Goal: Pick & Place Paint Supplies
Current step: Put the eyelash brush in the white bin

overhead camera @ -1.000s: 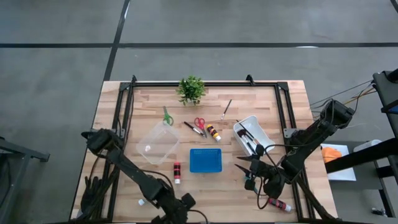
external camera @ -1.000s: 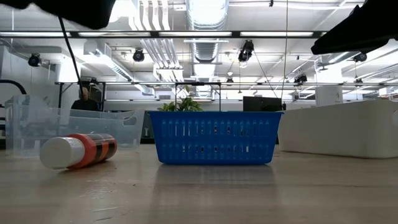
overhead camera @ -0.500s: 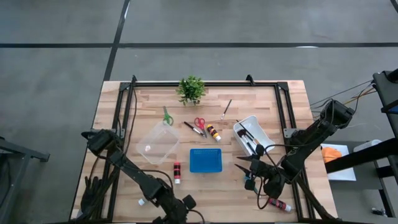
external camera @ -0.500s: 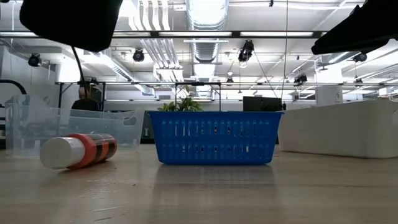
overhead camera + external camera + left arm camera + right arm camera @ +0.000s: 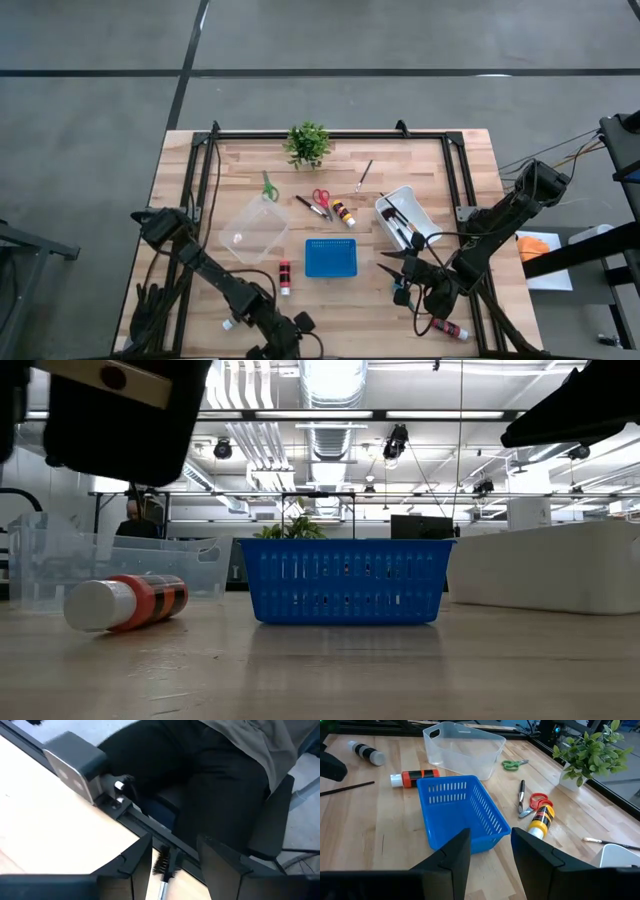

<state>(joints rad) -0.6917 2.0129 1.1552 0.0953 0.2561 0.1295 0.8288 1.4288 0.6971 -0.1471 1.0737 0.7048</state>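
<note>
My left gripper [image 5: 175,865] hangs open at the table's near edge [image 5: 272,338]. Its fingers stand on either side of the dark bristle end of a thin brush [image 5: 162,866] lying on the wood; whether they touch it, I cannot tell. My right gripper [image 5: 490,845] is open and holds nothing. It hovers right of the blue basket [image 5: 330,257], facing it. A red bottle [image 5: 284,277] lies on its side left of the basket. An orange bottle [image 5: 541,820], red scissors [image 5: 537,800], green scissors [image 5: 515,765] and another brush [image 5: 363,175] lie farther back.
A clear bin [image 5: 255,232] stands left of the basket, and a white bin [image 5: 405,215] holding supplies stands to its right. The potted plant [image 5: 307,143] is at the far edge. A bottle [image 5: 450,328] lies near the right corner. A seated person [image 5: 215,780] is beyond the near edge.
My left arm has come down: in the low view its dark body fills more of the upper left corner than a second ago. The right arm and the things on the table have kept still.
</note>
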